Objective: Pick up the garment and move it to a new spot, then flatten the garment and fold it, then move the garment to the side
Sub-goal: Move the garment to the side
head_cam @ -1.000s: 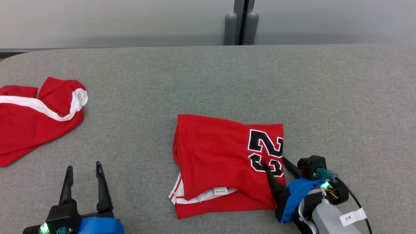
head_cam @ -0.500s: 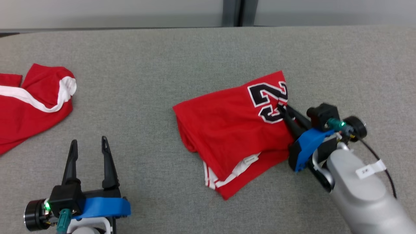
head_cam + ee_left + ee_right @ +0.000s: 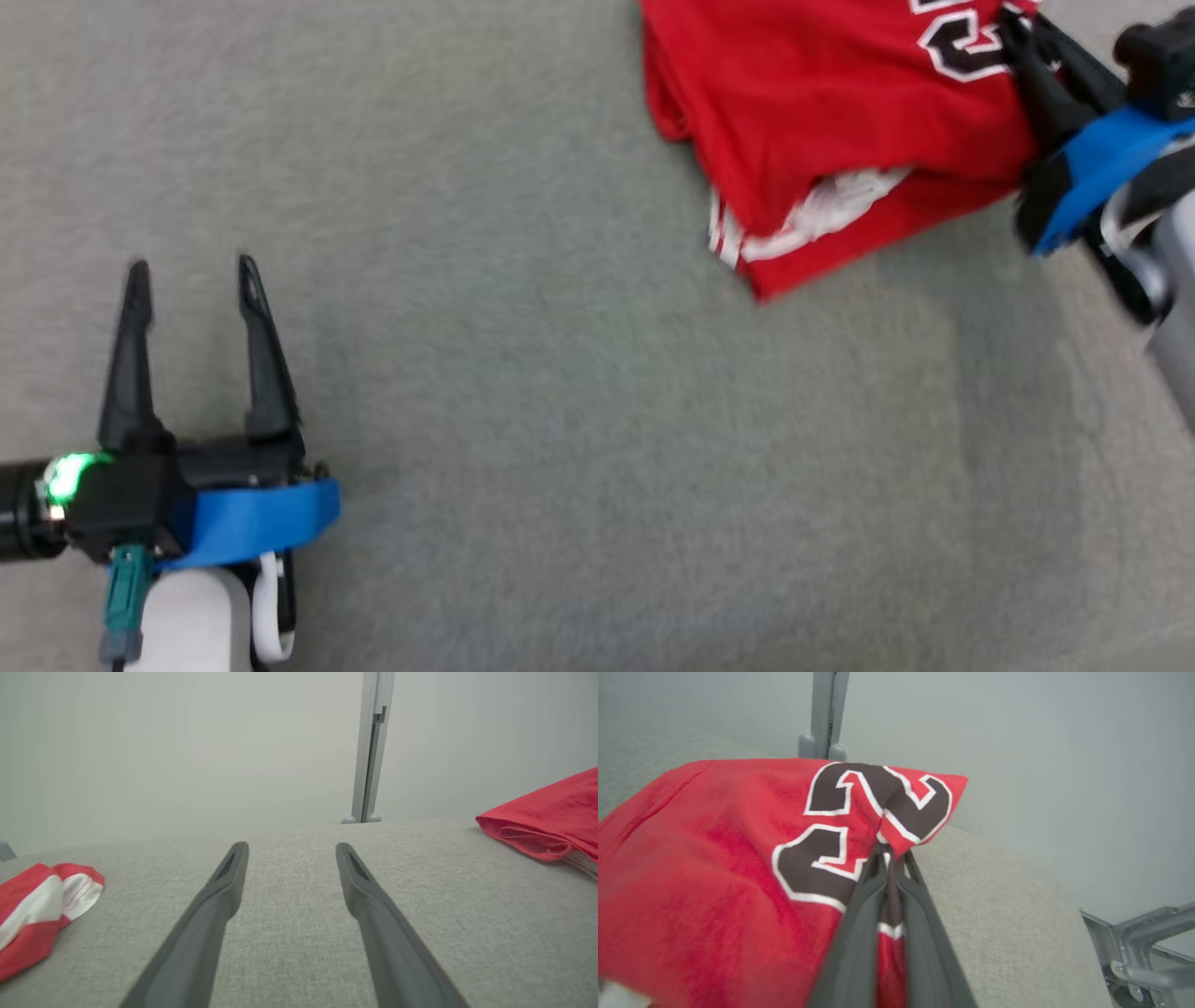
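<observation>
Far left, seen from the left wrist: a crumpled red cloth point(image 3: 32, 914) with a white band, lying on the surface point(image 3: 579, 420); well apart from the task's thing. Next, at the lower left of the head view: left end effector point(image 3: 192, 264), released, both dark fingers spread wide with nothing between them, hovering low over the bare top; green light glowing at its base, blue collar behind the fingers. Through the middle: a wide stretch of grey woven covering, plain and even, slightly blurred from above. Behind it, along the far edge: a pale grey wall point(image 3: 187, 742), smooth and unmarked; a narrow upright post point(image 3: 371, 751) dividing two panels, two rounded feet at the junction of wall and surface. Right of centre: garment point(image 3: 822, 103), a red jersey with a black, white-edged number, folded in layers; white trim peeping from the lower fold; left fold down on or just above the surface, contact not clear; right edge gathered upward. At that right edge: right end effector point(image 3: 1013, 28), clenched on the garment, fingers pressed together with a pinch of the numbered fabric between them, puckered at the tips. Far right in the right wrist view: the edge of the surface dropping away; beyond it a grey metal frame point(image 3: 1143, 956) below the wall.
</observation>
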### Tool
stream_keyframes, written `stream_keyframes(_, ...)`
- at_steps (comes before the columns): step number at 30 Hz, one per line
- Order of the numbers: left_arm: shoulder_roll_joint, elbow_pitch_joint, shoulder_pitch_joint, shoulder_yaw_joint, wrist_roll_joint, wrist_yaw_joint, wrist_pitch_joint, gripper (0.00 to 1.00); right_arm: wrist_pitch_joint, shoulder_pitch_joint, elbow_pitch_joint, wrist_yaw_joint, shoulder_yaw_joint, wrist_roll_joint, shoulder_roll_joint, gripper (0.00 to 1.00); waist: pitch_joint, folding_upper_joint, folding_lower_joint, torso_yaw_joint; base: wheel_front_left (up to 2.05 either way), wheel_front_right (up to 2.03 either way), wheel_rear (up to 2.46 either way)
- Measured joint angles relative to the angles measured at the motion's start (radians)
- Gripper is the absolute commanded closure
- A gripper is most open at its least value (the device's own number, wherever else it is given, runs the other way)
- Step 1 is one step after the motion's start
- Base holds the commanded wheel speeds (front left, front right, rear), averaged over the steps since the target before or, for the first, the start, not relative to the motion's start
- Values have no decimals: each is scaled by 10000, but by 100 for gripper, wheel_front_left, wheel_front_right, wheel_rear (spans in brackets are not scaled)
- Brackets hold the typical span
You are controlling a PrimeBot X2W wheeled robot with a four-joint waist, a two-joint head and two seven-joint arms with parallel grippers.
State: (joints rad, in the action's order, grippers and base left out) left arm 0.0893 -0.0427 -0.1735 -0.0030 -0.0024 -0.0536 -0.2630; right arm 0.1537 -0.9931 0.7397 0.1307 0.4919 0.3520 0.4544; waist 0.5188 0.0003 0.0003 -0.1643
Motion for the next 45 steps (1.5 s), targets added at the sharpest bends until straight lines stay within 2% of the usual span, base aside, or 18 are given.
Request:
stream_keyframes(6,376,-679,-199,-35,259,-23,4,0,132,-772,416,0,209,533,832,100,695,0,-1,-820,0,0,0)
stream_keyframes(11,667,-1120,-392,-128,456,-15,2,0,165,-1428,943,0,393,800,1530,100,1135,1,0,-1169,0,0,0)
stream_keyframes(20,876,-1440,-462,-209,476,-92,0,0,117,-2542,2289,0,943,1177,1522,100,1433,-1,-2,-1245,0,0,0)
stream_keyframes(21,878,-1452,-464,-228,476,-127,0,0,140,-2667,2499,2,976,1175,1482,36,1454,-2,-3,-1229,0,0,0)
stream_keyframes(22,884,-1455,-472,-253,470,-150,0,0,238,-2793,2685,2,988,1160,1459,0,1470,-1,-3,-1209,0,0,0)
stream_keyframes(29,746,-1053,-542,-428,261,-247,2,0,876,-3196,4199,0,633,713,1302,0,985,-1,-2,-839,0,0,0)
stream_keyframes(33,629,-794,-241,-410,75,-349,4,0,1062,-3028,4155,0,117,792,922,0,372,-3,-4,-610,0,0,0)
stream_keyframes(38,485,-627,329,-311,-171,-491,2,0,1085,-1826,2261,0,-648,696,640,0,-433,-4,-5,-376,0,0,0)
stream_keyframes(45,303,-194,1158,-52,-443,-546,4,0,1089,671,-274,0,-1521,238,-583,0,-1521,-5,-5,67,0,0,0)
